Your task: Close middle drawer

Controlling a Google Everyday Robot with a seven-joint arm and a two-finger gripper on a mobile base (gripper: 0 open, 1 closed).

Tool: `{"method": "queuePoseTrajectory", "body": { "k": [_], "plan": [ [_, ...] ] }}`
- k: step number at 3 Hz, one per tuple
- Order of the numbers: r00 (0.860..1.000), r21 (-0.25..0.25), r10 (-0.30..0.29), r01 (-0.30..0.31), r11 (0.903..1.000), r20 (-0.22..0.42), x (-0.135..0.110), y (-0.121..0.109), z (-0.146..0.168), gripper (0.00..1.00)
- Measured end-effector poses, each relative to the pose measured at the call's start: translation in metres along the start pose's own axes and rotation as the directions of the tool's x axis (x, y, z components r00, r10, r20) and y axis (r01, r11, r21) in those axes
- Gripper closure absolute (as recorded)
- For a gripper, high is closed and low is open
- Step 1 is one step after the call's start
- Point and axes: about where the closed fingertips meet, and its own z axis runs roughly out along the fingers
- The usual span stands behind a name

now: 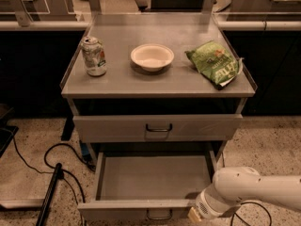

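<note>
The middle drawer [155, 177] is a grey metal tray pulled far out of the cabinet, and nothing lies in it. Its low front panel [117, 210] sits at the bottom edge of the camera view, with a small dark loop handle [158, 215] at its middle. My white arm [254, 189] reaches in from the lower right. My gripper [194, 214] is at the right end of the drawer's front panel, close against it, mostly hidden by the wrist.
The drawer above [158, 127] is shut. On the cabinet top stand a soda can [94, 55], a white bowl [152, 56] and a green chip bag [215, 62]. Black cables [56, 166] and a dark pole [49, 197] lie on the floor at the left.
</note>
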Motion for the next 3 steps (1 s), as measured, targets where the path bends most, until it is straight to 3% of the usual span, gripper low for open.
{"method": "queuePoseTrajectory", "body": {
  "k": [1, 3],
  "plan": [
    [1.0, 0.019, -0.014, 0.014, 0.9997, 0.006, -0.018, -0.01, 0.028, 1.0],
    [0.999, 0.05, -0.033, 0.032, 0.9982, 0.028, -0.034, -0.018, 0.029, 1.0]
  ]
}}
